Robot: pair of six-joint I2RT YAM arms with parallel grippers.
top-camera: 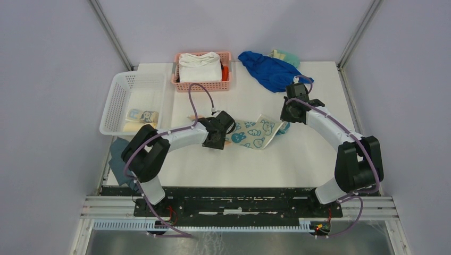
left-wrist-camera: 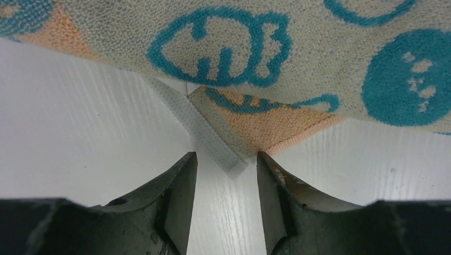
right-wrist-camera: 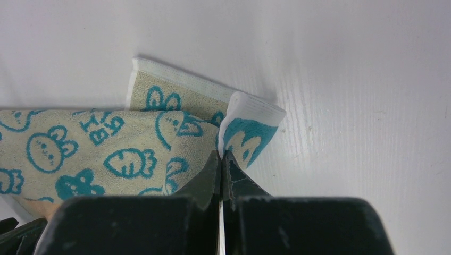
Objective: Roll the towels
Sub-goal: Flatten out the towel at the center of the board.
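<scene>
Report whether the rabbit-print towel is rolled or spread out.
Spread, not rolled: the pale towel with teal rabbit prints lies flat on the white table, only its left end folded over and its right end held up where the right hand pinches it.

I'm working a robot lab cell, not anyone's home — plain grey wall panels (top-camera: 48, 79) on aluminium posts (top-camera: 110, 36) box in a white table (top-camera: 266, 170). The left arm (top-camera: 181, 137) and right arm (top-camera: 330, 125) are bolted to a black rail (top-camera: 239, 204), with a pink basket (top-camera: 202, 86), a white basket (top-camera: 113, 106) and a rabbit-print towel (top-camera: 255, 133) as props.
</scene>
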